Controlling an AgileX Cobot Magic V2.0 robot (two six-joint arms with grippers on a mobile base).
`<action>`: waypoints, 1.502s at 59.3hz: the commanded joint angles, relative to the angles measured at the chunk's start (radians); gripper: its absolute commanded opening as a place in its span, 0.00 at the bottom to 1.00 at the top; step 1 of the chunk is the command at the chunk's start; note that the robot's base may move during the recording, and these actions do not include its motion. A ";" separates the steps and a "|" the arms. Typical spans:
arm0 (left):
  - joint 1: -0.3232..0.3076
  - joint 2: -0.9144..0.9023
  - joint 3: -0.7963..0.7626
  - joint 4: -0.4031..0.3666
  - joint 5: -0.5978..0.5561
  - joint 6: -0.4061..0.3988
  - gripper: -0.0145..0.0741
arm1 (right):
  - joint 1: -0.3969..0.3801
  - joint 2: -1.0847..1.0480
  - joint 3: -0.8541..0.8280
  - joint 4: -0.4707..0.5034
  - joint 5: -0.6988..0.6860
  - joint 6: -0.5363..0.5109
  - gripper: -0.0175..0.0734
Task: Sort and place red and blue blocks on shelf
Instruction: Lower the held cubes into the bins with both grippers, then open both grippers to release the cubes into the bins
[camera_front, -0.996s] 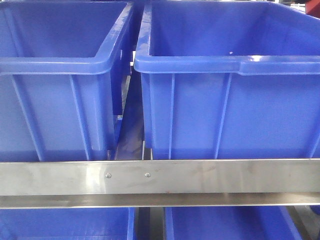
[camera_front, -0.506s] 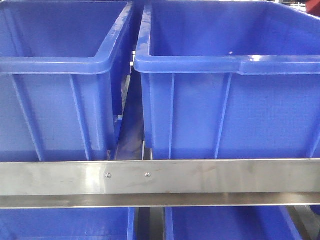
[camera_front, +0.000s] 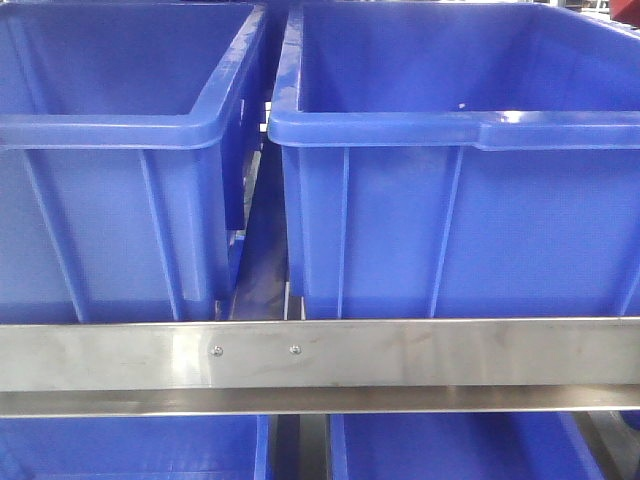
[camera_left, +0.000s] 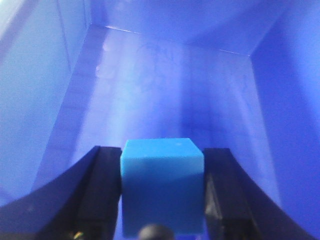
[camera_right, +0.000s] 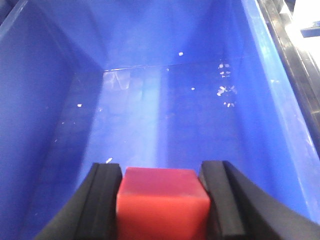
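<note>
Clamped between the black fingers of the left gripper (camera_left: 162, 187), a light blue matte cube (camera_left: 162, 185) sits at the bottom centre of the left wrist view, both fingers pressed against its sides. Behind it, a blue plastic bin interior (camera_left: 165, 95) fills the rest of the frame. At the bottom centre of the right wrist view, the right gripper (camera_right: 162, 202) likewise pinches a bright red matte cube (camera_right: 162, 202), above another blue bin floor (camera_right: 160, 115) speckled with white flecks. From the front camera, two large blue plastic bins (camera_front: 460, 170) stand side by side behind the stainless-steel shelf rail (camera_front: 320, 355), which crosses the lower frame and bears two small screws (camera_front: 216, 350).
</note>
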 joint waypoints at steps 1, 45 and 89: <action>-0.007 -0.024 -0.035 -0.004 -0.084 -0.009 0.66 | -0.003 -0.018 -0.039 -0.015 -0.090 -0.012 0.64; -0.007 -0.024 -0.035 -0.004 -0.054 -0.009 0.79 | -0.003 -0.018 -0.039 -0.015 -0.090 -0.012 0.76; -0.007 -0.330 0.138 -0.002 0.028 -0.009 0.31 | -0.002 -0.211 0.060 -0.018 0.000 -0.011 0.27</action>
